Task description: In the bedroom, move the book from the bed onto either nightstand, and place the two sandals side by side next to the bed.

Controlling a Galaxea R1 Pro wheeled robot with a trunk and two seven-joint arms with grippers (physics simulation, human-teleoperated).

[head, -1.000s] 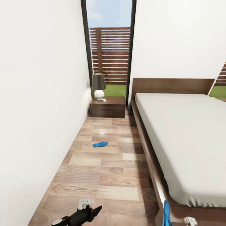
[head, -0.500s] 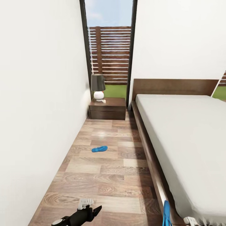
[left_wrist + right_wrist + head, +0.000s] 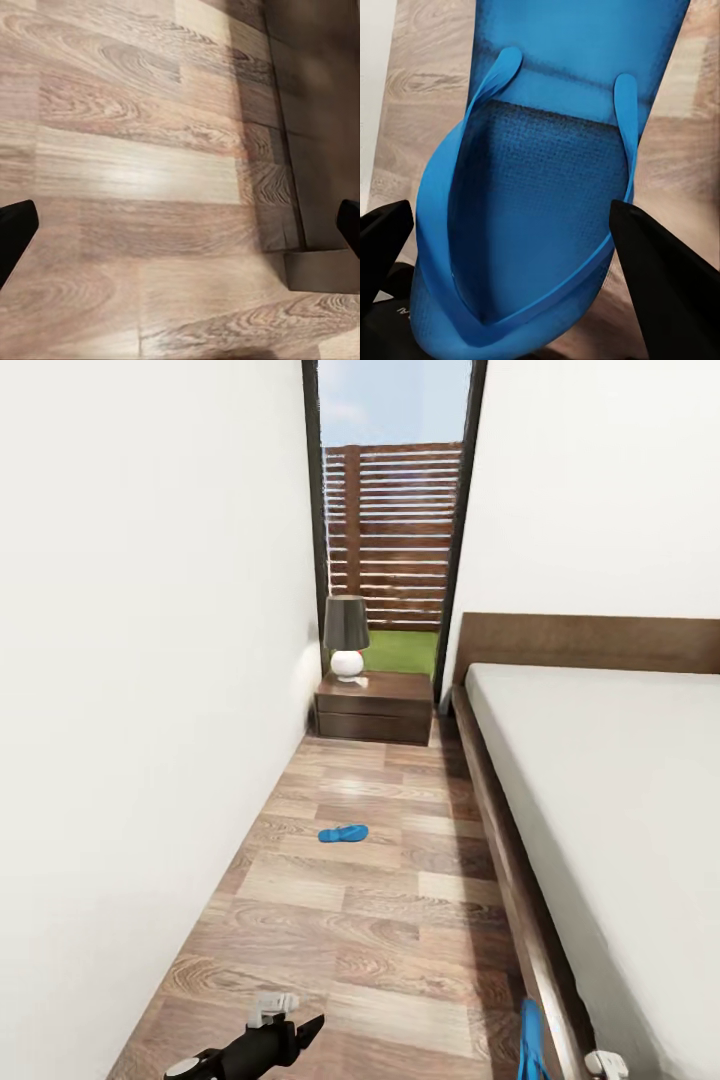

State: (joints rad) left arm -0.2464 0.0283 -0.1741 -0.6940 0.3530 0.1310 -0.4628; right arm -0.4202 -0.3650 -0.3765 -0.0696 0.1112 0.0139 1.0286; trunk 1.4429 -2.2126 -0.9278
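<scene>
Carrying one sandal up the aisle toward its mate.
Head view: the floor sandal (image 3: 343, 833) is lying well ahead, between the wall and the bed (image 3: 610, 780), short of the nightstand (image 3: 372, 706); driving on risks clipping the bed frame. Left wrist view: the left gripper (image 3: 180, 229) is hanging wide apart, empty, over floor (image 3: 112, 172). Right wrist view: the right gripper (image 3: 521, 259) is clamping the held sandal (image 3: 547, 187), which may slip if jolted.
</scene>
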